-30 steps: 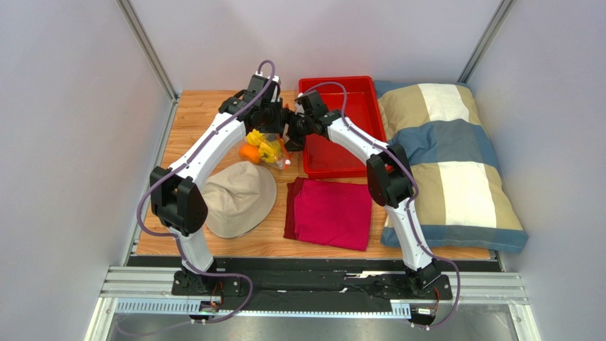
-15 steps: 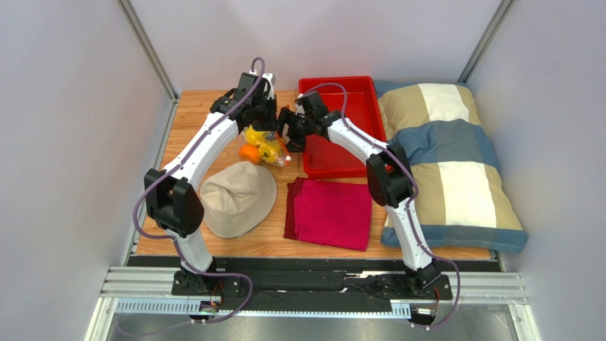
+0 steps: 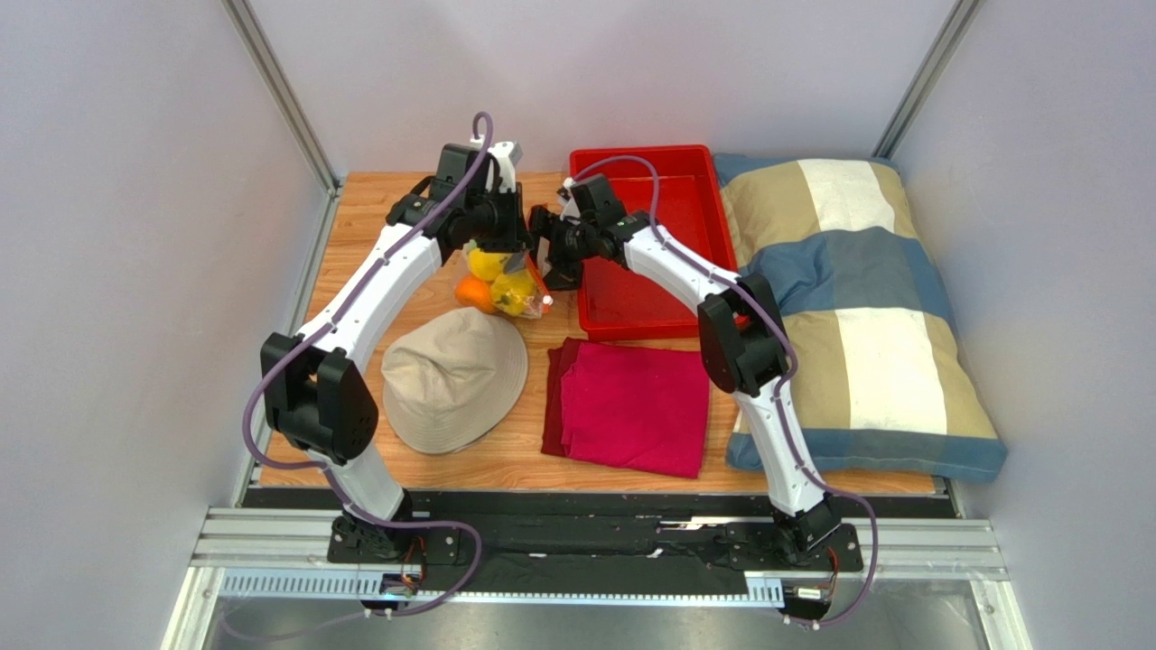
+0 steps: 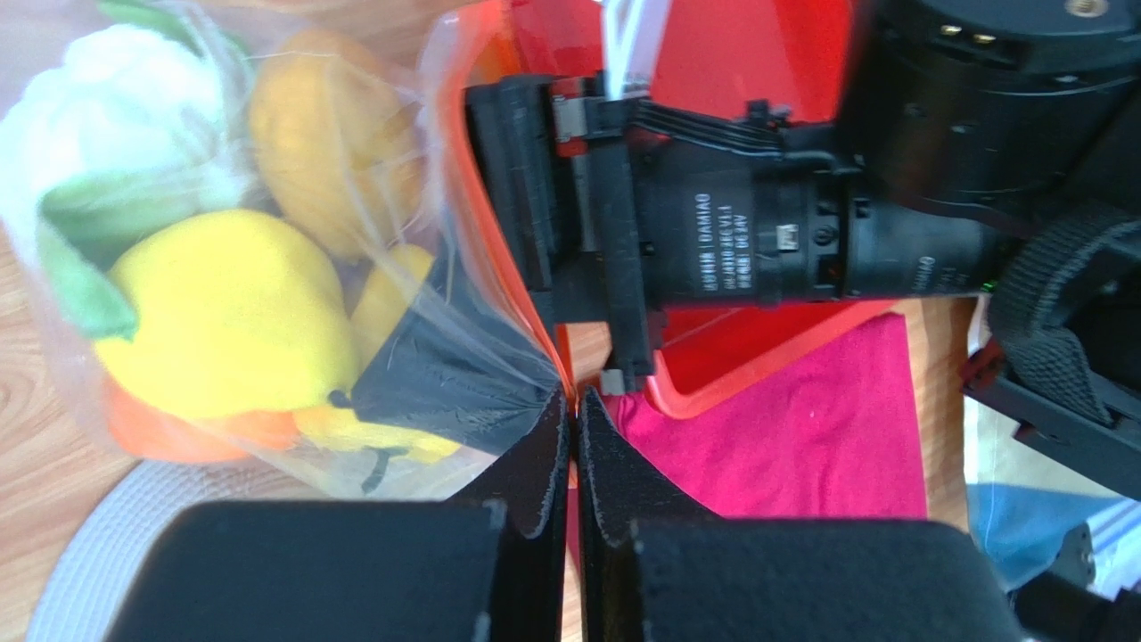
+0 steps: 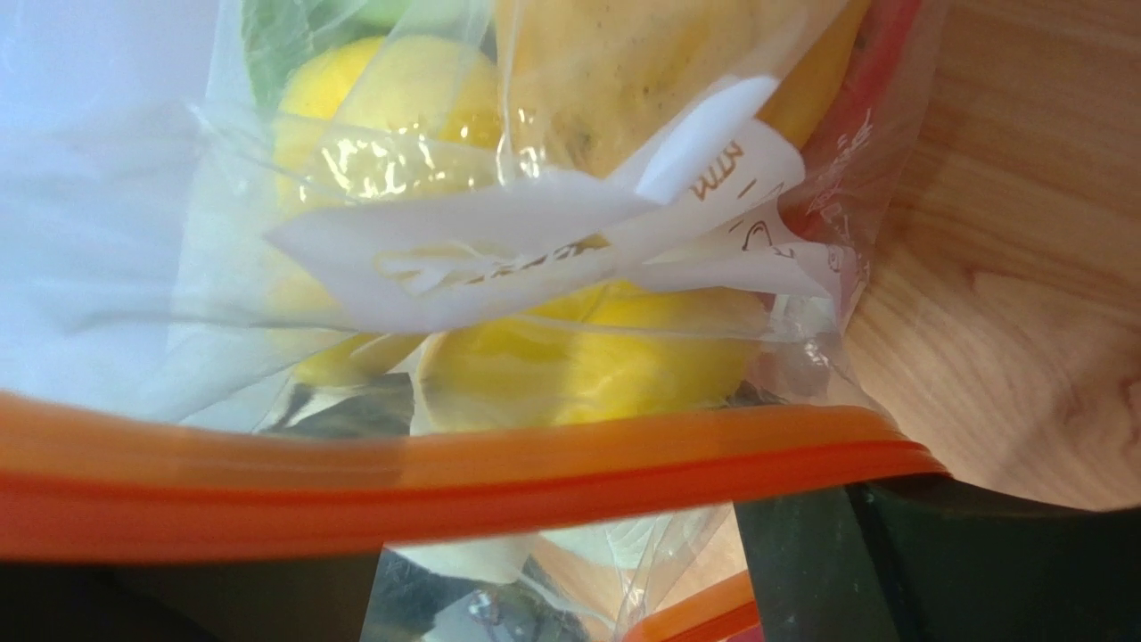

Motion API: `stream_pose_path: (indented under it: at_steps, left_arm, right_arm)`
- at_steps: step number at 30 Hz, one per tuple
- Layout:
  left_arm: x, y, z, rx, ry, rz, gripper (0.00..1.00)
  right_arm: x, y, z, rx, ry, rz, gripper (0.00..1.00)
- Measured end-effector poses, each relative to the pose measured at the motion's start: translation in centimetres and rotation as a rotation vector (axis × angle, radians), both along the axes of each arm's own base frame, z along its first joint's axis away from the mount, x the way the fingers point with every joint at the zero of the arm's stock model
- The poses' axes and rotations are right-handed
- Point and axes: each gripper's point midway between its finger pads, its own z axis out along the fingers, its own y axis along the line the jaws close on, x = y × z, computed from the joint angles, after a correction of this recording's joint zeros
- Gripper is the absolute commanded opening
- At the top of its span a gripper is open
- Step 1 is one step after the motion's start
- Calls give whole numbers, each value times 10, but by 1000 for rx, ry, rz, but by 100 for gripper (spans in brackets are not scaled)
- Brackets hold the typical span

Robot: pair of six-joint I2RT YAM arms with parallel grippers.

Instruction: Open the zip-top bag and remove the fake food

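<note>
The zip-top bag [image 3: 513,290] hangs between my two grippers at the back of the table, just left of the red tray. The fake food is inside it: a yellow fruit [image 4: 235,314], white cauliflower [image 4: 121,94] and orange pieces. My left gripper [image 4: 573,401] is shut on the bag's orange zip strip [image 4: 506,274]; it also shows in the top view [image 3: 498,255]. My right gripper [image 5: 563,549] has its fingers apart, with the zip strip [image 5: 469,488] stretched across in front of them and a yellow fruit [image 5: 589,375] beyond. It sits just right of the bag [image 3: 548,260].
A red tray [image 3: 679,163] stands behind the right gripper. A beige hat [image 3: 455,379] and a folded magenta cloth [image 3: 631,406] lie in front. A checked pillow [image 3: 855,298] fills the right side. Grey walls close in the table.
Both grippers and the bag have stayed in about the same place. The left arm's elbow has swung further left.
</note>
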Motion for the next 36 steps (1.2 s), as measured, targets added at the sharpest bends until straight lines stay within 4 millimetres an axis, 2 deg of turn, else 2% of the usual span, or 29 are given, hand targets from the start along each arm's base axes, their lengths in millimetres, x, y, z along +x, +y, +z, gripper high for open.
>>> stream_pose_path:
  at_steps: [5,6,13,15,17,21,22,24,25,28,36]
  left_arm:
    - [-1,-1,-3,-13,1,-17,0]
    - [-1,0,-5,-12,4,-15,0]
    - [-2,3,-12,-5,22,-1,0]
    - [-2,4,-12,-5,23,2,0]
    - [-1,4,-12,-7,25,7,0]
    - [-3,3,-13,-17,37,14,0]
    - [-3,3,-15,-18,42,16,0]
    - [-4,4,-18,-17,53,22,0]
    - [-5,4,-19,-17,58,25,0]
    - [-6,6,-21,-14,65,40,0]
    - [-6,22,-9,-19,39,91,0]
  right_arm:
    - [9,8,-8,-21,-89,-2,90]
    - [12,9,-10,-23,-105,-6,95]
    - [24,19,-23,-26,-163,-32,94]
    - [25,20,-23,-24,-170,-35,85]
    - [26,22,-23,-18,-176,-36,68]
    - [31,27,-20,15,-187,-47,46]
    - [31,28,-20,24,-187,-47,32]
    - [32,30,-19,39,-185,-49,20]
    - [32,30,-20,43,-186,-47,10]
    - [34,31,-19,63,-198,-50,0]
    - [32,11,-32,-11,-205,-17,2]
